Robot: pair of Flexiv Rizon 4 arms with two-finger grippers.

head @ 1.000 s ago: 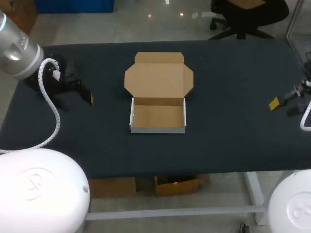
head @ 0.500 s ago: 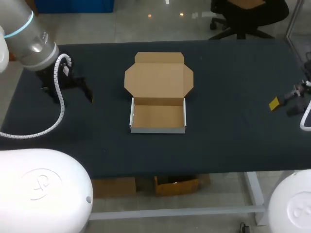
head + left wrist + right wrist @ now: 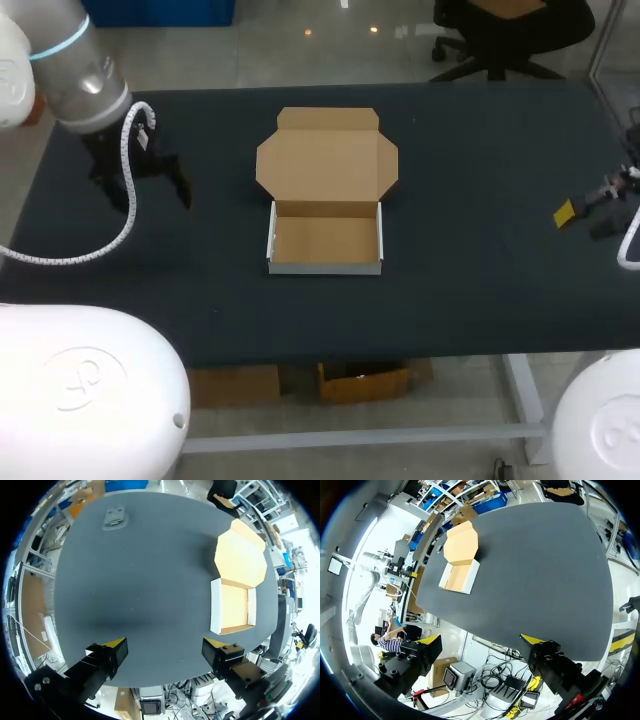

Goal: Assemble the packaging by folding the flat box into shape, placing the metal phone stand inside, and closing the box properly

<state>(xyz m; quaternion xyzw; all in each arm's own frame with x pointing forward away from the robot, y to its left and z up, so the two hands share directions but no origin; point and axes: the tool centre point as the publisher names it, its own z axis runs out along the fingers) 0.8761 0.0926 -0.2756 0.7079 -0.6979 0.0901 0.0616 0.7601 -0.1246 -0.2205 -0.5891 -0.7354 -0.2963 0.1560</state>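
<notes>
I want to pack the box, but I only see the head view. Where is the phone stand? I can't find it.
Observer: The left wrist view shows it. The gray stand lies near a corner of the table, far ahead of the left pincer.
Operator: Is that pincer holding anything?
Observer: No, its fingers stand wide apart with nothing between them.
Operator: And the other one?
Observer: The right pincer is open and empty too.

Dark matte table (image 3: pixel 470 290) surface
</notes>
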